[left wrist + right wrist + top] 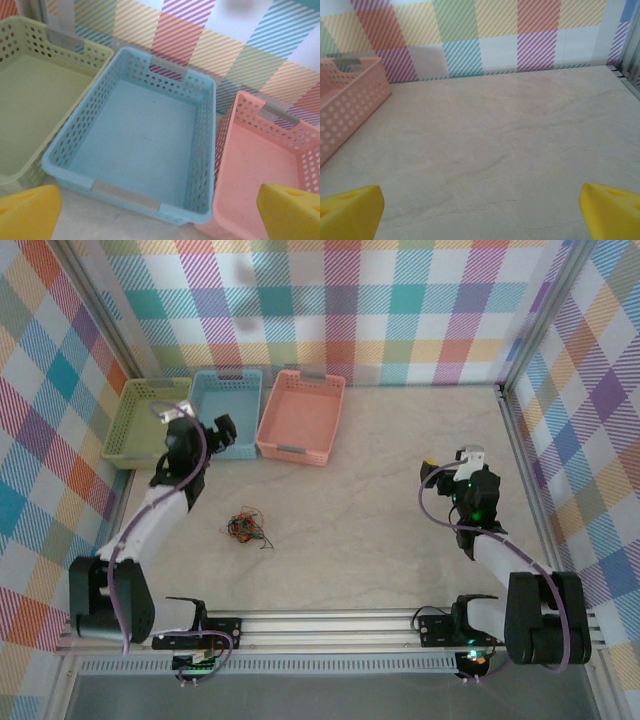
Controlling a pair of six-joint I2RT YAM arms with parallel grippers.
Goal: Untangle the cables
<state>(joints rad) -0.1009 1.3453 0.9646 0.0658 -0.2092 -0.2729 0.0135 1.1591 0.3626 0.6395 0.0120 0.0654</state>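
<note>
The cables (246,527) lie as a small tangled knot of red, green and black wires on the table, left of centre. My left gripper (222,431) hovers well behind the knot, near the front edge of the blue basket (227,412); in its wrist view the yellow fingertips (27,212) stand wide apart with nothing between them, so it is open. On the right side of the table my right gripper (446,472) hangs far from the knot; its yellow fingertips (350,212) are spread over bare tabletop, open and empty.
Three perforated baskets stand in a row at the back left: a green basket (148,420), the blue basket (135,145) and a pink basket (301,415), whose corner is seen as the pink basket (345,100) in the right wrist view. Checked walls enclose the table.
</note>
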